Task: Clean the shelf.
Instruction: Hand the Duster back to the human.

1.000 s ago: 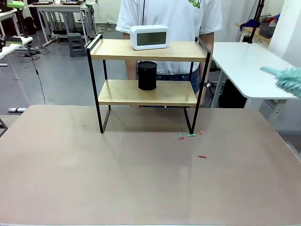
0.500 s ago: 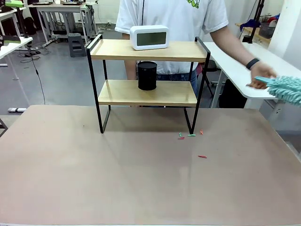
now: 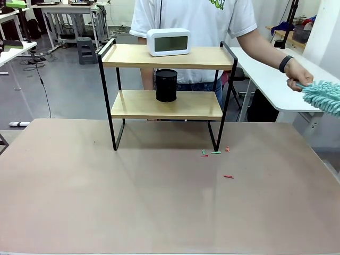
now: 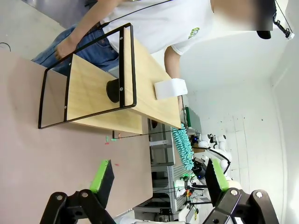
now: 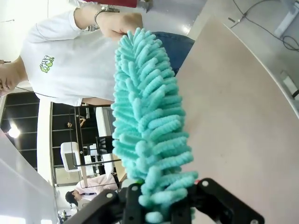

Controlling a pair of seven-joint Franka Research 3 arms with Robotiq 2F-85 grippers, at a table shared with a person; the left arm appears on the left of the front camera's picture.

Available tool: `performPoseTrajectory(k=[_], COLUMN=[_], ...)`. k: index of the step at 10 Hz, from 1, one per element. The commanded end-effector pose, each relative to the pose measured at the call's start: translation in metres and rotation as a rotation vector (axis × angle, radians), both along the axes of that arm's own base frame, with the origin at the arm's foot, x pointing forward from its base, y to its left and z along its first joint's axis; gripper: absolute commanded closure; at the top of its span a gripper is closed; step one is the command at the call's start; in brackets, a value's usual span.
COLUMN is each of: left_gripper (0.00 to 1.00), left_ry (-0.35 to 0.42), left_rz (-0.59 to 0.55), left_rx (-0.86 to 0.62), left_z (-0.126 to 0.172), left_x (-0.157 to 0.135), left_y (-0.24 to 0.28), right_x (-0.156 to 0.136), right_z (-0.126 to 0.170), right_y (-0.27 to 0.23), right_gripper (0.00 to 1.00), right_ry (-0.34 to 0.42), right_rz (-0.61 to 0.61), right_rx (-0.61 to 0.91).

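The shelf [image 3: 133, 104] stands mid-table, a white digital clock [image 3: 169, 41] on its top board and a black cylinder [image 3: 166, 85] on the lower one. At the right edge a fluffy teal duster [image 3: 323, 96] hangs in the air, and the person's hand [image 3: 296, 77] touches its near tip. In the right wrist view my right gripper [image 5: 156, 205] is shut on the duster [image 5: 147, 121], with the person's hand [image 5: 119, 22] at its far end. My left gripper [image 4: 158, 169] stands open with nothing between its fingers, facing the shelf [image 4: 93, 88] from the side.
Small red and green scraps [image 3: 214, 152] lie on the beige tabletop [image 3: 159, 202] by the shelf's front right leg, one more [image 3: 228, 176] a little nearer. A white table [image 3: 271, 74] stands behind at the right. The person stands right behind the shelf.
The person's arm came in from behind the shelf and the hand reached the duster's tip. The duster has stayed nearly in place.
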State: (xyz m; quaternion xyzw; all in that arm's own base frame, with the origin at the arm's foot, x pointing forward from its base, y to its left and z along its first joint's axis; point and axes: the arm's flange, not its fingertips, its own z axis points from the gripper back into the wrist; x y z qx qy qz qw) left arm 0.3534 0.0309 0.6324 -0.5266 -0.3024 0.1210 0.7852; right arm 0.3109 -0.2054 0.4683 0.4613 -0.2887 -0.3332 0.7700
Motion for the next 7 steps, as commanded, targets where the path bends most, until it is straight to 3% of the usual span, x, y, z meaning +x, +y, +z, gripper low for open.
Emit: performPoseTrajectory(k=[1, 3, 4, 5, 6, 7], left_gripper=[0.00, 0.00, 0.00, 0.00, 0.00, 0.00], left_ry=[-0.004, -0.004, -0.004, -0.004, -0.004, -0.004], left_rz=[0.003, 0.003, 0.003, 0.003, 0.003, 0.003], left_rx=[0.007, 0.007, 0.007, 0.007, 0.007, 0.007], left_z=[0.0005, 0.0005, 0.0005, 0.0005, 0.0005, 0.0005], left_x=[-0.0013, -0.0013, -0.0013, -0.0013, -0.0013, -0.0013], left_y=[0.0004, 0.0004, 0.0004, 0.0004, 0.0004, 0.0004], right_x=[-0.0026, -0.0026, 0.0003, -0.0009, -0.0009, -0.0018], right_z=[-0.0010, -0.0010, 0.0000, 0.0019, 0.0036, 0.0066], right_y=[0.0004, 0.0004, 0.0005, 0.0031, 0.0053, 0.0062], right_gripper=[1.00, 1.00, 0.84, 0.28, 0.28, 0.00], right_ry=[-0.003, -0.003, 0.000, -0.014, -0.021, -0.029], right_rz=[0.000, 0.000, 0.002, 0.028, 0.043, 0.054], right_rx=[-0.004, -0.004, 0.000, -0.004, -0.003, -0.005])
